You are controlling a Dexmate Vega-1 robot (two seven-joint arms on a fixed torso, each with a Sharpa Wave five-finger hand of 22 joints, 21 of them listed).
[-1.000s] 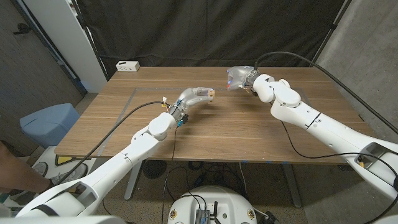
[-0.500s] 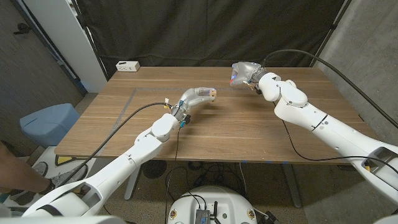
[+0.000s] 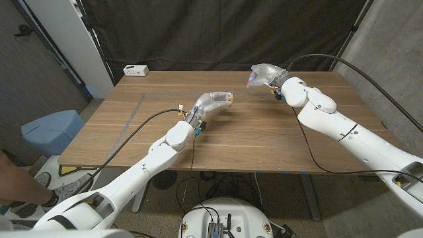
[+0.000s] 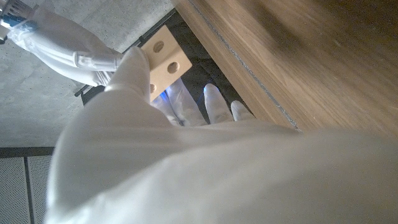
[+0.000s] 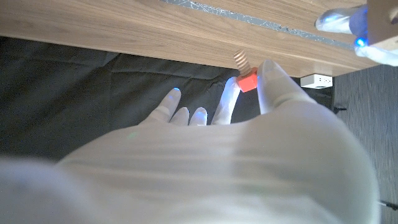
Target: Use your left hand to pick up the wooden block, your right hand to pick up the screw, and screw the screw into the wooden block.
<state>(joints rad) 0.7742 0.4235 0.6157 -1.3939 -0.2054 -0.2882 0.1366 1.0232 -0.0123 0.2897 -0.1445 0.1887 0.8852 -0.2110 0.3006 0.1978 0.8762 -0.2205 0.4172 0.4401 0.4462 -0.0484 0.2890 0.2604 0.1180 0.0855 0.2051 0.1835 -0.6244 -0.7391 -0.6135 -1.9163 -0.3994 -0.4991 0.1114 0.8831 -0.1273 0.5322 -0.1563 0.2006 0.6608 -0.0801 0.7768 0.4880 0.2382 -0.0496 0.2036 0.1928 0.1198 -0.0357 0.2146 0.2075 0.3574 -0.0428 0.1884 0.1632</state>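
Block [image 3: 227, 99]: one, pale wood with three round holes on the visible face, held in the left robot hand [image 3: 213, 101] above the middle of the tabletop [image 3: 132, 125]; the left wrist view shows it [image 4: 163, 57] pinched at the fingertips. Screw [image 5: 244, 70]: one, with a red head and threaded shank, clamped between the fingers of the right robot hand [image 3: 266, 74], raised over the far right part of the tabletop. Block and screw are apart, not touching.

Against the earlier frames, the right robot hand has shifted right and farther from the robot; the left robot hand with the block has moved only slightly right.

One white power strip [image 3: 136, 69] lies at the far left corner.
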